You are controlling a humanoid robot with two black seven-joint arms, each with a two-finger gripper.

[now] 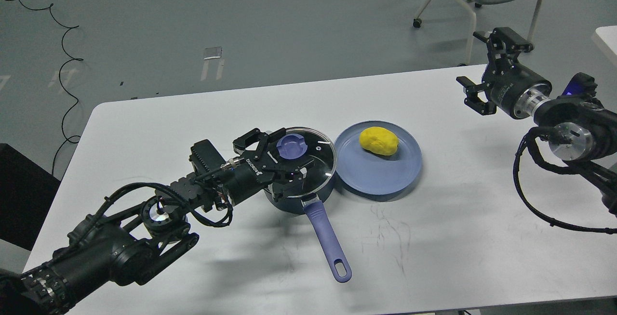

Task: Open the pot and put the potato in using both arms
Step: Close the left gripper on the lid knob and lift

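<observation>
Reaching over the small dark navy saucepan [294,199], my left gripper [282,158] spreads its fingers around the round glass lid's blue knob [293,146]. My right gripper [482,72] hangs wide apart. The bright yellow lumpy potato [379,141] sits on the light-blue plate [381,180] beside the pan.

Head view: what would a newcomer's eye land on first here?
Probably the bright yellow lumpy potato, lying on the round light-blue plate at the middle of the white table. Next, the left gripper, jaws spread around the blue knob of the glass lid that covers the dark navy saucepan. The right gripper hangs open at the table's far right.
</observation>
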